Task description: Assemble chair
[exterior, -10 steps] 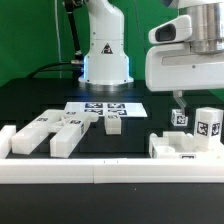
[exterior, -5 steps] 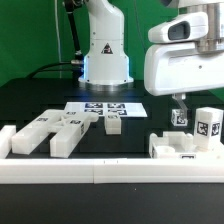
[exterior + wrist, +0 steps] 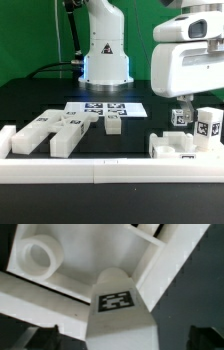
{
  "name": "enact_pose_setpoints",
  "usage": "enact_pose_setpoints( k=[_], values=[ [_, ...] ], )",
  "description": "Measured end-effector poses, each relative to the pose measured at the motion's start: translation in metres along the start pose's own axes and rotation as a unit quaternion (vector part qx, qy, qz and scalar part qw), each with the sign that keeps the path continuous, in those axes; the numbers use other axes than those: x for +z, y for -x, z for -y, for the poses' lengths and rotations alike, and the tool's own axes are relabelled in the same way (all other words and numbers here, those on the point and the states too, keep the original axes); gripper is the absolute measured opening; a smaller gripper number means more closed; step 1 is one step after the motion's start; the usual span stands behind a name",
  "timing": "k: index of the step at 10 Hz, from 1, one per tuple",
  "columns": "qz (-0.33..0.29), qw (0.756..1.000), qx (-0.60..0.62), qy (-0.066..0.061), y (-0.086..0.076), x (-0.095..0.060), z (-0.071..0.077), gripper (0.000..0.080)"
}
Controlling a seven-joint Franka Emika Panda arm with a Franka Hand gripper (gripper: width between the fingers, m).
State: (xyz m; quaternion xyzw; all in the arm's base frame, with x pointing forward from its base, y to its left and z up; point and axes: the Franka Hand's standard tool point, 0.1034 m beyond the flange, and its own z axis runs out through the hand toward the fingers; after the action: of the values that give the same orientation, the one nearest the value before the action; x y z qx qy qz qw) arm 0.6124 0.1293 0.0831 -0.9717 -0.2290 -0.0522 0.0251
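At the exterior view's right stands the partly joined chair (image 3: 182, 150): a low white base with one upright tagged post. My gripper (image 3: 183, 103) hangs open just above the post. In the wrist view that tagged post (image 3: 118, 301) rises between my dark fingers (image 3: 205, 340), and my gripper (image 3: 120, 340) straddles it with a gap showing on both sides. Left of the post, the white base has a round hole (image 3: 38, 256). Loose white chair pieces (image 3: 62, 134) lie at the left.
The marker board (image 3: 104, 107) lies flat in the middle of the black table, with a small tagged piece (image 3: 111, 123) at its front edge. A long white border rail (image 3: 100, 172) runs along the front. The arm's base (image 3: 104, 50) stands at the back.
The hand has turned in place over the post. The jaws stayed open and no piece moved.
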Motion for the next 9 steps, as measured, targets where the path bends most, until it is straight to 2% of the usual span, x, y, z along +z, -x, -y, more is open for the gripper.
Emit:
enact_pose_setpoints(
  k=[2, 3, 4, 7, 9],
  values=[
    [0.000, 1.000, 0.006, 0.000, 0.0001, 0.0002, 0.0001, 0.0378],
    [0.000, 1.000, 0.013, 0.000, 0.0001, 0.0002, 0.0001, 0.0378],
    [0.000, 1.000, 0.016, 0.000, 0.0001, 0.0001, -0.0003, 0.0287],
    [0.000, 0.993, 0.118, -0.002, 0.0002, 0.0003, 0.0001, 0.0288],
    [-0.002, 0.963, 0.269, -0.011, 0.0004, 0.0008, -0.0019, 0.0288]
  ],
)
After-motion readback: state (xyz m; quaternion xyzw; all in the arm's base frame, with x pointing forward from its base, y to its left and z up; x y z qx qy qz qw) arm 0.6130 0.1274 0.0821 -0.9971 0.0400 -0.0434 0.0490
